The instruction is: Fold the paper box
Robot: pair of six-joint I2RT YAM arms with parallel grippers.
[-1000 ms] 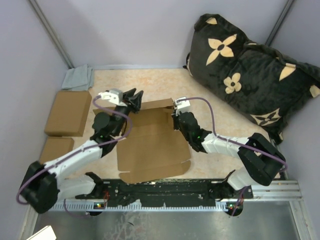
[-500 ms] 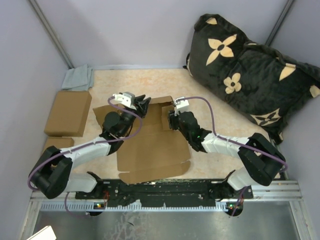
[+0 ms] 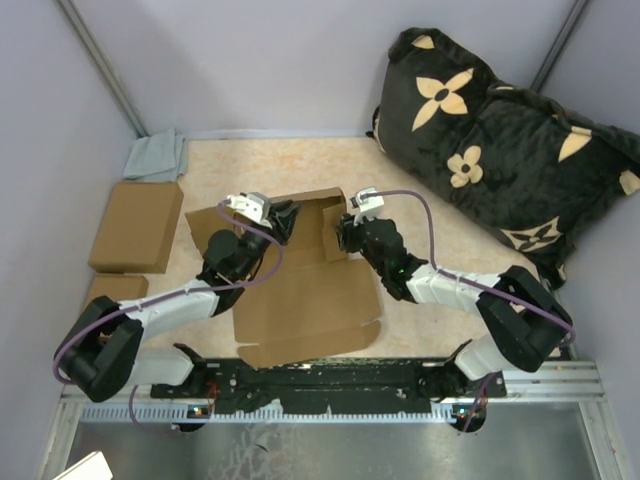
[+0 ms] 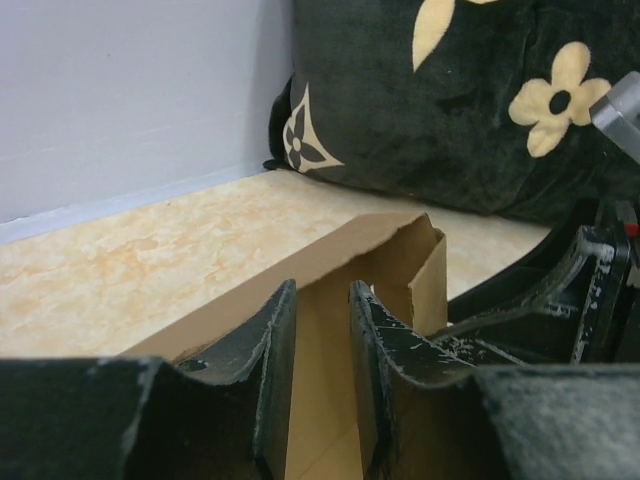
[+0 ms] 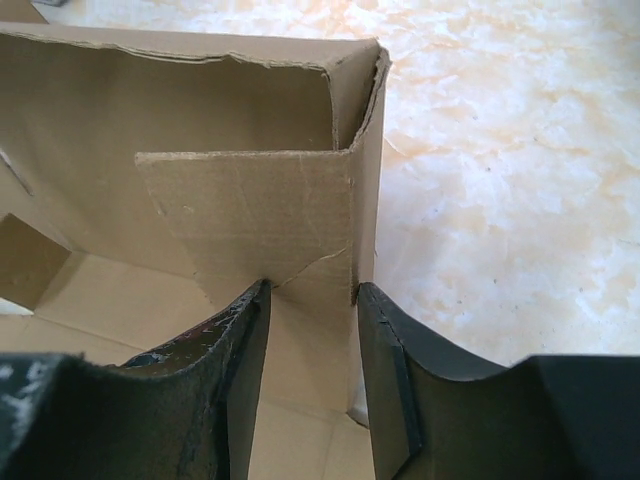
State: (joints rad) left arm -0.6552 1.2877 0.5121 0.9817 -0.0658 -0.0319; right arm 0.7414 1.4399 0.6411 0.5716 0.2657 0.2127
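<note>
The paper box (image 3: 300, 300) lies open in the middle of the table, its back wall (image 3: 310, 203) raised upright. My left gripper (image 3: 283, 215) is at the left part of that wall; in the left wrist view its fingers (image 4: 275, 340) stand a narrow gap apart with the brown wall (image 4: 330, 260) just behind them and nothing between them. My right gripper (image 3: 345, 232) is at the box's far right corner. In the right wrist view its jaws are partly open, astride the upright side wall (image 5: 368, 150), with the folded-in flap (image 5: 250, 215) just ahead of them.
A black pillow with tan flowers (image 3: 500, 130) fills the far right. Two brown cardboard blocks (image 3: 135, 225) (image 3: 110, 295) and a grey cloth (image 3: 157, 155) lie at the left. Grey walls enclose the table; a black rail (image 3: 330, 378) runs along the near edge.
My left gripper has moved right and nearer, up to the box's back wall. The back wall and right corner flap stand more upright. My right gripper has shifted slightly farther away.
</note>
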